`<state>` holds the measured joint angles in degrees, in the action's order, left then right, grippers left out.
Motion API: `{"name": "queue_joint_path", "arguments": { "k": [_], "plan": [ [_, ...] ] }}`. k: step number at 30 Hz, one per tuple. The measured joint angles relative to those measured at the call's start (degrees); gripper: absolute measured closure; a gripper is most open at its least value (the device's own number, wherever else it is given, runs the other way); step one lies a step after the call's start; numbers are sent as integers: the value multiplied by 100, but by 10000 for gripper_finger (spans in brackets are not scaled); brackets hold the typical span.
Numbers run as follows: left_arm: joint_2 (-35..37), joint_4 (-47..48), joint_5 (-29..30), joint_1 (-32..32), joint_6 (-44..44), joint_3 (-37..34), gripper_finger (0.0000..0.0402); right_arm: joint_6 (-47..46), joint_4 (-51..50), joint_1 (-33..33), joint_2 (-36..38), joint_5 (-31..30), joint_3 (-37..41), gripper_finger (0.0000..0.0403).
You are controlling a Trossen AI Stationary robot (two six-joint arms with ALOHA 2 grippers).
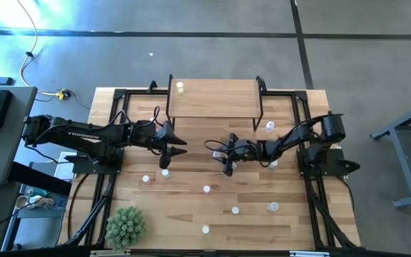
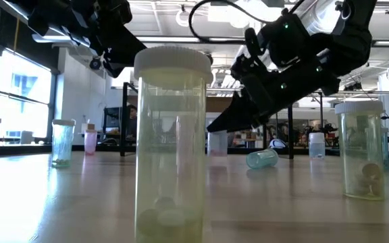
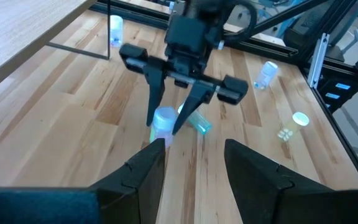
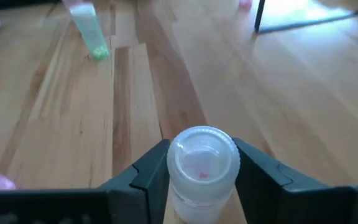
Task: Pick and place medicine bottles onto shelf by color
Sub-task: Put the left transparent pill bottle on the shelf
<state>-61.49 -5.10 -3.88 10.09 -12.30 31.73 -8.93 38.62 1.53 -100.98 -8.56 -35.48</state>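
My right gripper (image 1: 227,165) hangs over the table's middle and is shut on a pale lavender bottle with a white cap (image 4: 202,163). The bottle also shows in the left wrist view (image 3: 163,121). My left gripper (image 1: 174,148) is open and empty. It hangs just left of the right gripper, in front of the shelf, and faces the right gripper (image 3: 180,81). The shelf (image 1: 212,98), a light-wood board on thin black legs, stands at the far middle. One yellow bottle (image 1: 180,87) stands on its far left corner. Several other bottles are spread over the table. My right gripper pinches the lavender bottle between its two fingers, on opposite sides of the body just under the cap (image 4: 180,186). The fingers (image 3: 156,93) reach in from the right, tilted partly down. The bottle is upright. I cannot tell whether its base touches the table.
A teal bottle (image 3: 199,123) lies on its side just right of the held one. Loose bottles stand near the left gripper (image 1: 165,173) and toward the near edge (image 1: 207,189) (image 1: 235,210) (image 1: 273,207). A spiky green plant (image 1: 125,227) stands at the near left corner.
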Motion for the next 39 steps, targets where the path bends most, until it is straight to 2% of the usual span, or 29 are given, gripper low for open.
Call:
{"name": "queue_joint_path", "arguments": {
  "k": [11,21,28,32,34,39],
  "plan": [
    [0,30,2,0,-4,0,245,456,-314,-489,1429,-333,0,258],
    [0,105,2,0,3,0,245,1203,-603,-1435,2875,-1128,-2,259],
    [0,105,2,0,3,0,245,1390,-624,-2217,3321,-1524,-2,259],
    [0,105,2,0,-3,0,245,1191,-630,-2634,3373,-1746,-7,259],
    [0,105,2,0,-8,0,245,1003,-1038,-2843,3370,-1676,-167,259],
    [0,105,2,0,-12,0,245,630,-2991,-3252,3262,-1357,-1162,259]
  ]
}}
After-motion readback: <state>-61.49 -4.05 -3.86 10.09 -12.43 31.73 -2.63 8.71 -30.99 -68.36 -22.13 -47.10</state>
